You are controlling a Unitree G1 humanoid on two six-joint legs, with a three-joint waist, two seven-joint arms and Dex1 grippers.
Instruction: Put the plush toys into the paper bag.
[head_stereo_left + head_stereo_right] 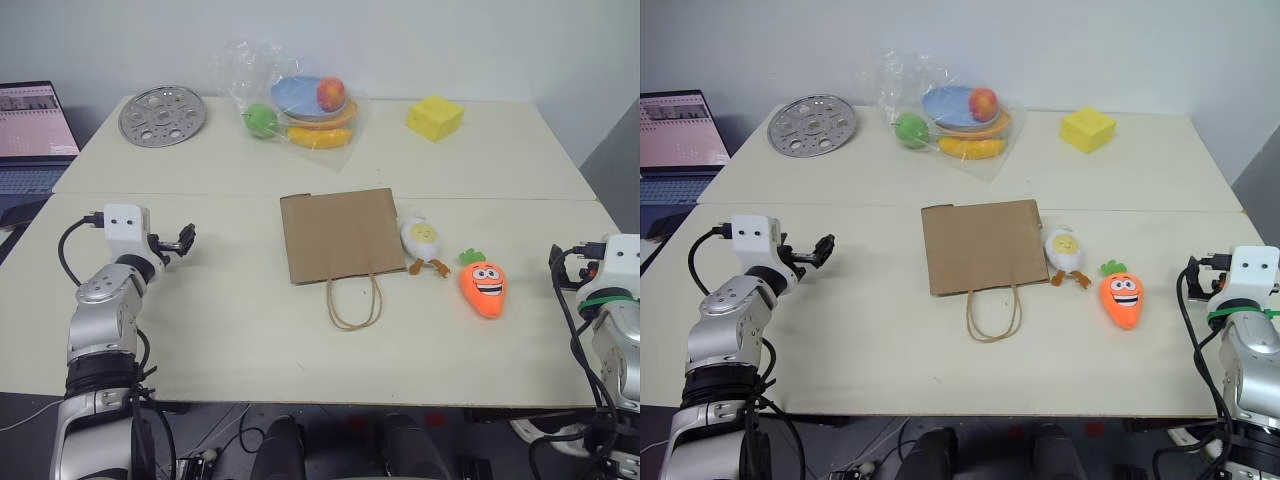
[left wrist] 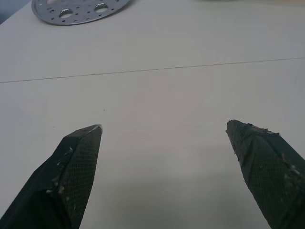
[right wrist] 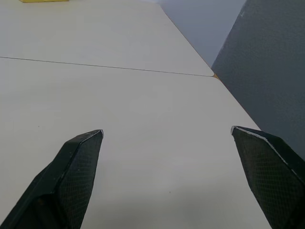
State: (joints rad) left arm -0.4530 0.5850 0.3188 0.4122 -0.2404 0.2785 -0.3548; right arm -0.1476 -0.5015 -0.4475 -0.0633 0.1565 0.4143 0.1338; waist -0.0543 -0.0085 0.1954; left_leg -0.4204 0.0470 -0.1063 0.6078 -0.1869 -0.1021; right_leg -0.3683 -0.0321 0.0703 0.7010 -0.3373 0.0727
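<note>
The brown paper bag (image 1: 340, 235) lies flat at the middle of the table, its loop handles (image 1: 355, 300) toward the front edge. The white-yellow egg plush toy (image 1: 422, 240) lies against the bag's right side. The orange carrot plush toy (image 1: 484, 284) lies just right of the egg. My left gripper (image 1: 183, 240) hovers over bare table far left of the bag, its fingers (image 2: 78, 157) spread wide with nothing between them. My right gripper (image 3: 167, 130) is open and empty over bare table near the right edge, to the right of the carrot.
At the back stand a perforated metal disc (image 1: 162, 115), a clear plastic bag (image 1: 300, 105) holding plastic fruit and plates, and a yellow block (image 1: 435, 117). A laptop (image 1: 30, 130) sits off the table's back left. A seam (image 1: 200, 195) runs across the table.
</note>
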